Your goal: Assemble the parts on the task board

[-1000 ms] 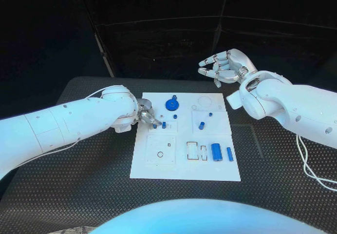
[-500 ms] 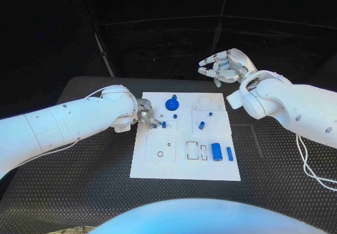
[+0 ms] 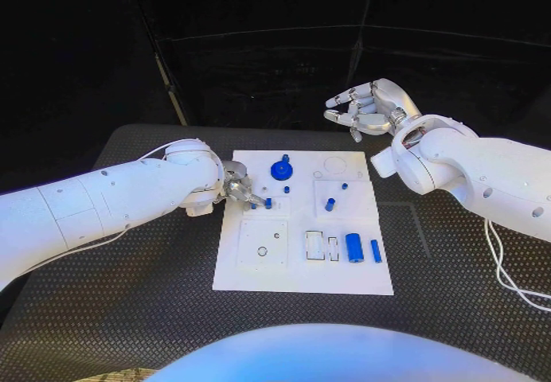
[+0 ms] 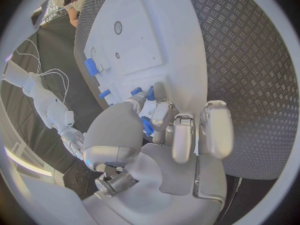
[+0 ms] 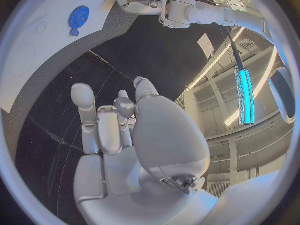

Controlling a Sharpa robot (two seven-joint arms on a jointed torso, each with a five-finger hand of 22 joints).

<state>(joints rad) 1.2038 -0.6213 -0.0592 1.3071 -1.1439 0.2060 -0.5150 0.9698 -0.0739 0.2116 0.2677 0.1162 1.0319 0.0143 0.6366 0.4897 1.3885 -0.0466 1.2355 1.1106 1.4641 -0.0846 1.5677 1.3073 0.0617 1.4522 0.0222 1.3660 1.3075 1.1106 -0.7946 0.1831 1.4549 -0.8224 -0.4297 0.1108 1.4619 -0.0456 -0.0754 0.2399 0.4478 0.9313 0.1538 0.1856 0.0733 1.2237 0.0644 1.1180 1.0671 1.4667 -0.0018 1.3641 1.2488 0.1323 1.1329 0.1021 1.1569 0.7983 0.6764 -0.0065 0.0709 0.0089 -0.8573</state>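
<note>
The white task board (image 3: 301,274) lies in the middle of the table. My left hand (image 3: 239,187) is at the board's left edge and rests low over it. In the left wrist view my left hand (image 4: 153,135) pinches a small blue peg (image 4: 148,127) between thumb and finger. Two more blue pegs (image 3: 267,204) stand in the board just past the fingertips. A blue gear (image 3: 281,169) sits near the far edge. A blue cylinder (image 3: 355,247) and a thin blue bar (image 3: 376,251) lie at the near right. My right hand (image 3: 365,109) hangs raised beyond the board's far right corner, loosely curled and holding nothing.
More blue pegs (image 3: 330,204) stand in the board's right half. A square plate with a round hole (image 3: 262,251) takes up the near left part of the board. The black ridged table (image 3: 127,302) spreads around it, and a white cable (image 3: 506,270) lies at the right.
</note>
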